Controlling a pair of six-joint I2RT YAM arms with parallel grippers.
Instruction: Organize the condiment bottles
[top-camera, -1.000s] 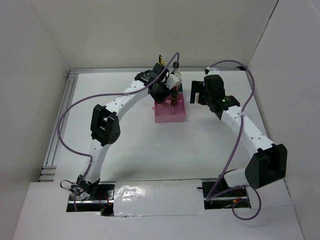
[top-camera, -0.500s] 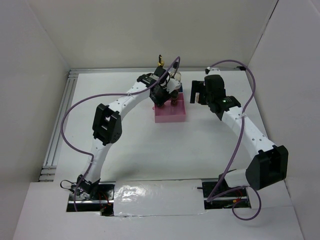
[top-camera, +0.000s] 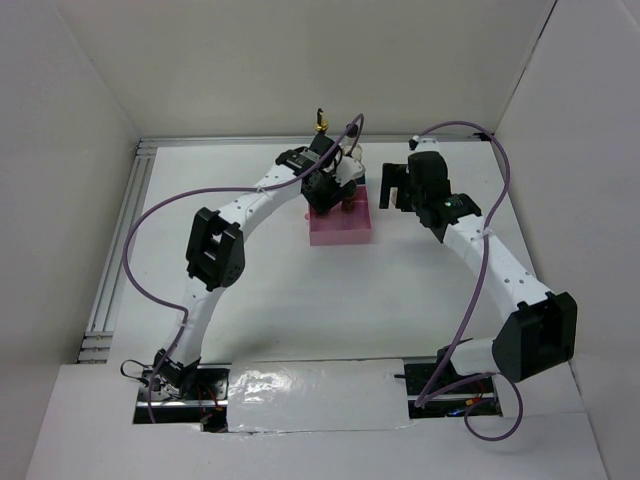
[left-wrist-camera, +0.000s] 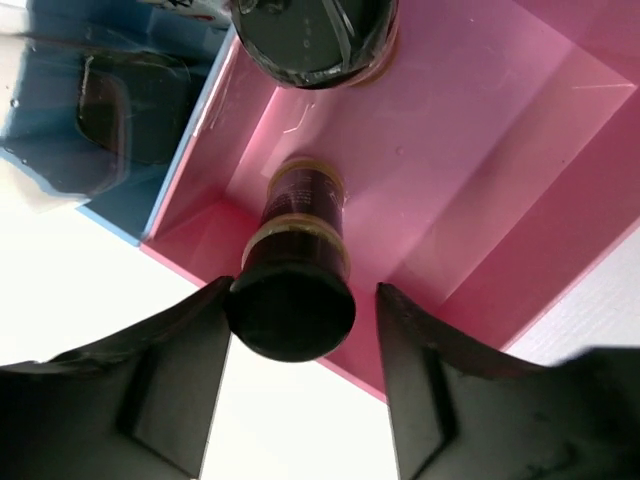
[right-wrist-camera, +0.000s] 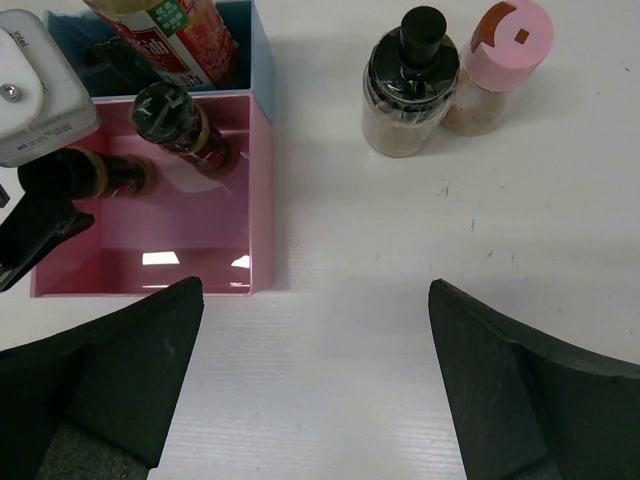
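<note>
My left gripper (left-wrist-camera: 305, 295) is open, its jaws on either side of the black lid of a small dark spice jar (left-wrist-camera: 298, 235) standing in the pink tray (left-wrist-camera: 480, 150). The left finger touches the lid; a gap shows at the right finger. A second dark-lidded jar (left-wrist-camera: 310, 40) stands in the same tray. In the right wrist view both jars (right-wrist-camera: 95, 175) (right-wrist-camera: 170, 115) show in the pink tray (right-wrist-camera: 170, 230), and the red-label bottle (right-wrist-camera: 175, 40) stands in the blue tray (right-wrist-camera: 255, 60). A black-capped jar (right-wrist-camera: 410, 85) and the pink-capped shaker (right-wrist-camera: 500, 60) stand on the table. My right gripper (right-wrist-camera: 315, 290) is open and empty above the table. The gold pourer (top-camera: 320, 122) shows behind the left arm.
The white table is enclosed by white walls at the back and sides. A metal rail (top-camera: 115, 250) runs along its left edge. The blue tray (left-wrist-camera: 120, 110) adjoins the pink tray's far side. The right gripper (top-camera: 392, 188) hovers just right of the pink tray (top-camera: 340, 228).
My left wrist has moved slightly down over the pink tray. The right arm has hardly moved.
</note>
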